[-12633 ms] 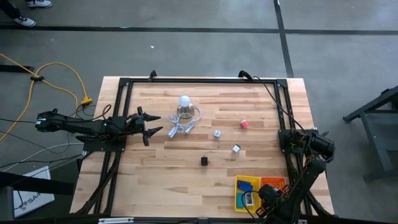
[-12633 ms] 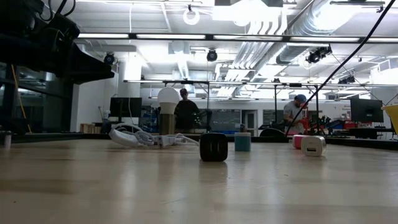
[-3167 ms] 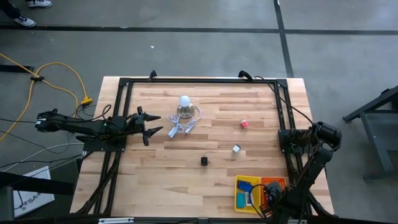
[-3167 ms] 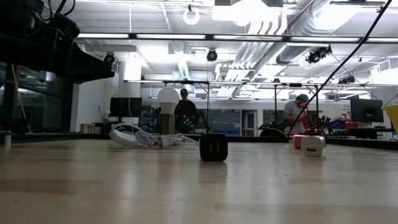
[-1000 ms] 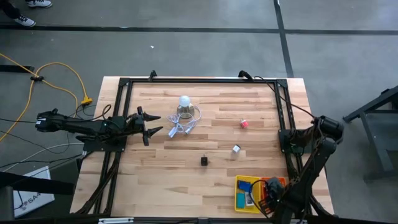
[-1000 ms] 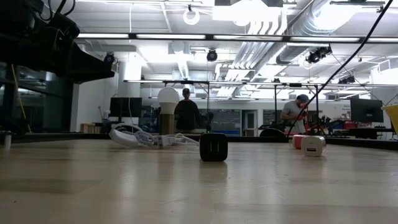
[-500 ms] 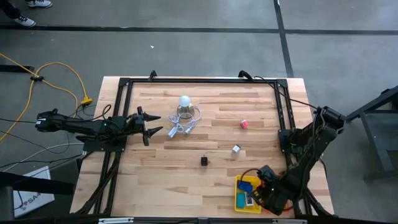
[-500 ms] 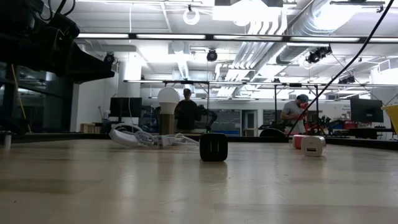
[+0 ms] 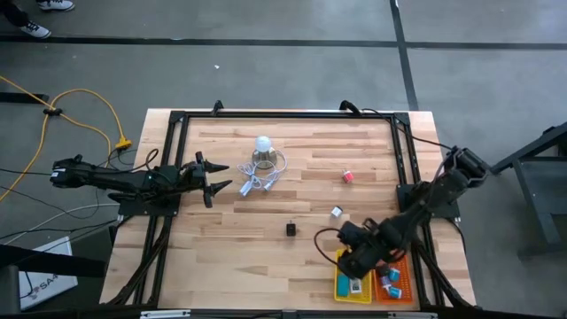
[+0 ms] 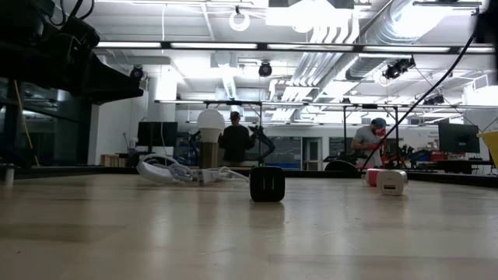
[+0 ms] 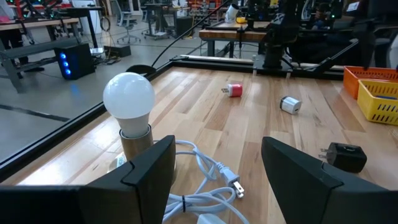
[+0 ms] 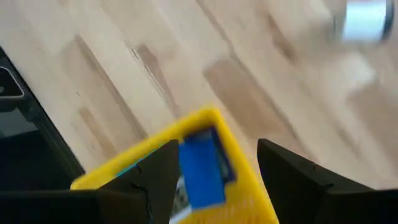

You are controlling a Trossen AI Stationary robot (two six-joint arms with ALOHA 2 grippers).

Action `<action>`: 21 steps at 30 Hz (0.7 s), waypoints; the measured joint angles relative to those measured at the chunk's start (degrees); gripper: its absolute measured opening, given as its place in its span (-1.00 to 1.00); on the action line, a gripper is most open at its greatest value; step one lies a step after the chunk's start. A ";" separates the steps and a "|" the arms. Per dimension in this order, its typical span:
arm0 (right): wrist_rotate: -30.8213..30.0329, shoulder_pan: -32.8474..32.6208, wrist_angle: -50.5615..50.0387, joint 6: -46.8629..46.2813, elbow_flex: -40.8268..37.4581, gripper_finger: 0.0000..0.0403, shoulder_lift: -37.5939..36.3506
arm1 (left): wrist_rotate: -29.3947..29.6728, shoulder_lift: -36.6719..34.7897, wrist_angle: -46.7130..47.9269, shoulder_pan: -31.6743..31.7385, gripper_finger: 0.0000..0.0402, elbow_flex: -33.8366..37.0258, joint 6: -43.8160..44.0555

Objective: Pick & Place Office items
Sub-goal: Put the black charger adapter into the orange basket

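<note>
On the table lie a black plug adapter, a white cube (image 9: 337, 212) and a pink cube (image 9: 348, 176). A blue block (image 12: 202, 165) lies in the yellow tray (image 9: 340, 285). Small blue-white pieces (image 9: 388, 282) lie in the orange tray (image 9: 405, 282). My right gripper (image 9: 353, 251) hangs open above the yellow tray's far left corner, pointing steeply down, with nothing between its fingers (image 12: 283, 171). My left gripper (image 9: 217, 182) waits open at the left edge, level, facing the bulb (image 11: 129, 96).
A white bulb on a metallic base (image 9: 262, 146) with a looped white cord (image 9: 257, 183) stands at the far left of centre. The black frame rails (image 9: 283, 114) run along the table's edges. Bare wood lies between the black plug adapter and the near edge.
My right gripper has swung from above the trays at the near right corner toward the table's left and a little farther in, rising somewhat and rolling about its own axis. It has stayed open. The orange tray now shows uncovered.
</note>
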State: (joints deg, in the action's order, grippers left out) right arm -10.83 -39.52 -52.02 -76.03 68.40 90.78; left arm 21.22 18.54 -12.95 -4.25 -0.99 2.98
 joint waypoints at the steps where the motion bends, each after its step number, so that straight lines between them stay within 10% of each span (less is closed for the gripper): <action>1: -0.21 0.93 0.89 2.91 0.00 0.01 0.00 | 0.02 -0.02 0.00 0.00 0.15 0.00 0.00; 21: 4.01 13.97 21.15 50.15 0.00 0.01 0.02 | 0.00 0.00 0.02 0.00 0.15 0.00 0.00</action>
State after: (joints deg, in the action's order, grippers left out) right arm -6.82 -25.55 -30.87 -25.88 68.40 90.80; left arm 21.22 18.55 -12.93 -4.25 -0.99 2.98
